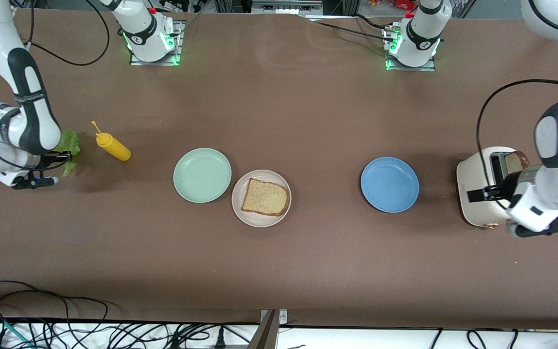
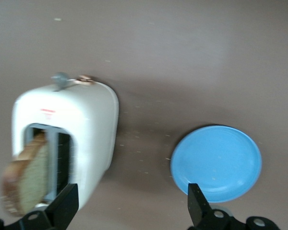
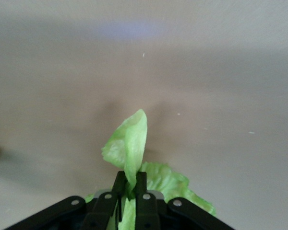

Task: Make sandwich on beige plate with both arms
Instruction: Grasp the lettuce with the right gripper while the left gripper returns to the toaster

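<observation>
The right gripper (image 3: 128,191) pinches the limp, tearable lettuce (image 3: 129,143) by an edge near the worktop's end, one bread slice (image 1: 265,197) lies on the beige plate (image 1: 239,203), and the left gripper (image 2: 129,203) hangs wide open over the toaster (image 2: 93,129).

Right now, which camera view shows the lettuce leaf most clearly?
The right wrist view shows it best: the lettuce leaf fills the middle, pinched between the shut fingers of the right gripper. The front view shows only a part of the leaf beside the right arm. The left wrist view does not show it at all.
</observation>
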